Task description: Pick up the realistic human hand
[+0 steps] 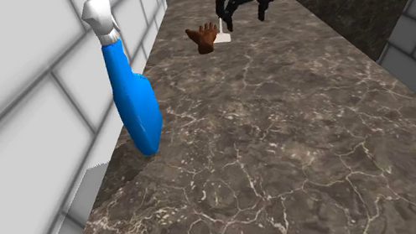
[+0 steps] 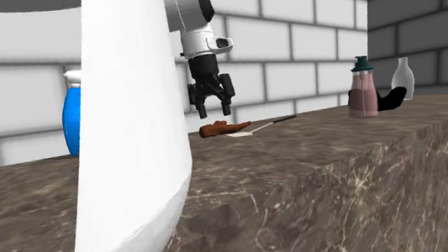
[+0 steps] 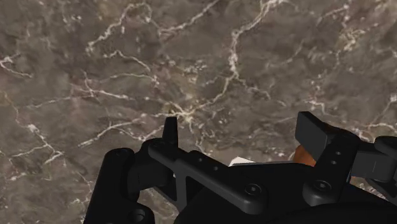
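Two jaws hang released near the brown hand (image 1: 204,38), blue bottle (image 1: 135,106) well aside.

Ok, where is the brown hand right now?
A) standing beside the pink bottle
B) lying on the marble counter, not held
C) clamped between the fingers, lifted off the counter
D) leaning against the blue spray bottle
B: the brown hand lies flat on the counter, and the second exterior view shows a gap between it and the gripper, which hangs over it with its fingers apart, clasping nothing.
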Robot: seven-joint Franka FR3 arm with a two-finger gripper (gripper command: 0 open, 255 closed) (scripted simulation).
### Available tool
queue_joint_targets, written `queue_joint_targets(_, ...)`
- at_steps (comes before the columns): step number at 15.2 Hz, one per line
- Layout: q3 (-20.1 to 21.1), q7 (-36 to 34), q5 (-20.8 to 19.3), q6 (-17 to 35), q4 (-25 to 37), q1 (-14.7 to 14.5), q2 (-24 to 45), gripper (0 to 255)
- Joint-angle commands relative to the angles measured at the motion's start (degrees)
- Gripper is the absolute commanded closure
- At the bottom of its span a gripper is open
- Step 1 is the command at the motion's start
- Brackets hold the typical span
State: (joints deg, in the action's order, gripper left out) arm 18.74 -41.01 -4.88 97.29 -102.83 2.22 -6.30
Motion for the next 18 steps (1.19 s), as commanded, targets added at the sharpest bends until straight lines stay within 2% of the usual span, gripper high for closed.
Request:
queue_joint_targets(1, 1.0, -3.7, -1.3, -0.4, 5.1, -0.3, 5.0, 0)
queue_joint_targets(5, 1.8, -10.0, -4.4, -2.4, 16.9, -1.7, 15.4, 0)
queue_joint_targets(9, 1.5, -15.1, -7.8, -6.4, 32.1, -4.6, 27.0, 0)
queue_joint_targets(10, 1.4, -15.2, -7.8, -6.5, 32.6, -4.8, 27.4, 0)
queue_joint_targets(18, 1.3, -15.7, -7.4, 0.0, 24.6, -3.9, 26.0, 0)
